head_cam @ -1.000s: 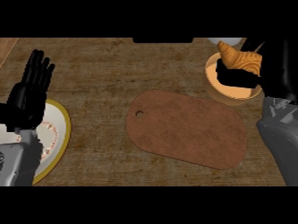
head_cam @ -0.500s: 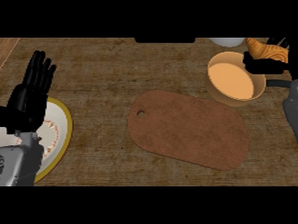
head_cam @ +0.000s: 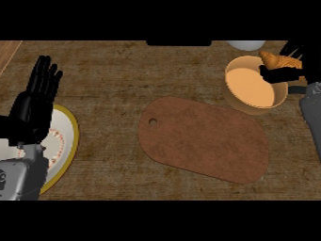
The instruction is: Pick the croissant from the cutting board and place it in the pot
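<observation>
Over the pot's [head_cam: 254, 88] far-right rim, near the counter's [head_cam: 121, 70] back-right corner, the right hand [head_cam: 314, 63] has its fingers curled around the croissant [head_cam: 279, 61], held above the rim and just outside the opening, not yet released. Cutting board [head_cam: 204, 139] at counter centre is bare. Right forearm runs up the right edge. Left hand [head_cam: 34, 106] rests open, fingers up, over the plate [head_cam: 64, 143] at the front-left.

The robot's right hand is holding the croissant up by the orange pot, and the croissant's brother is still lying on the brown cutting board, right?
Not quite. The head view shows the cutting board bare, with no second croissant on it. The rest is right: the right hand is curled round the only croissant at the far rim of the orange pot.
</observation>
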`<state>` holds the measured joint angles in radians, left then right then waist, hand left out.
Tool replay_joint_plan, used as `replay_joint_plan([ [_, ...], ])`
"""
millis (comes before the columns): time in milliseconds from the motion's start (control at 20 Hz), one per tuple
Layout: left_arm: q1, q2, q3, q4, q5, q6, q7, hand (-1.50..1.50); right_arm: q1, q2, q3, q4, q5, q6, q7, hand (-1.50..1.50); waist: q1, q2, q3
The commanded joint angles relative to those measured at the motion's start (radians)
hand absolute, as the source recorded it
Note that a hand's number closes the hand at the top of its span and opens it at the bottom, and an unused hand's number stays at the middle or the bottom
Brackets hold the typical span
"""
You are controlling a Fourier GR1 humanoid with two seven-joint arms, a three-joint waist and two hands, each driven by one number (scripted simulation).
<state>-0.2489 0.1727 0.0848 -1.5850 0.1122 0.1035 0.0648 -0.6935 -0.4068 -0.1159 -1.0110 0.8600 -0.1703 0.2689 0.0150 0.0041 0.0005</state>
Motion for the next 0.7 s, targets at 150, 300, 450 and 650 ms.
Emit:
replay_joint_plan([
  [150,-0.04,0.016,0.02,-0.003,0.02,-0.009,0.049,0.0,-0.095,0.021,-0.062,0.238,-0.127,0.079,-0.176,-1.5,0.005,0.002,0.0],
  [300,-0.013,0.036,0.038,-0.015,0.033,-0.039,0.025,0.0,-0.086,0.007,-0.084,0.262,-0.156,0.052,-0.306,-1.5,0.001,0.0,0.0],
  [450,-0.038,0.053,0.074,0.041,0.054,-0.06,-0.01,0.0,-0.105,0.021,-0.129,0.25,-0.205,0.0,-0.365,-1.5,-0.002,0.0,0.0],
  [650,-0.051,-0.011,0.027,0.083,-0.009,0.008,-0.039,0.0,-0.128,0.08,-0.213,0.202,-0.327,-0.006,-0.345,-1.5,-0.014,-0.003,0.0],
])
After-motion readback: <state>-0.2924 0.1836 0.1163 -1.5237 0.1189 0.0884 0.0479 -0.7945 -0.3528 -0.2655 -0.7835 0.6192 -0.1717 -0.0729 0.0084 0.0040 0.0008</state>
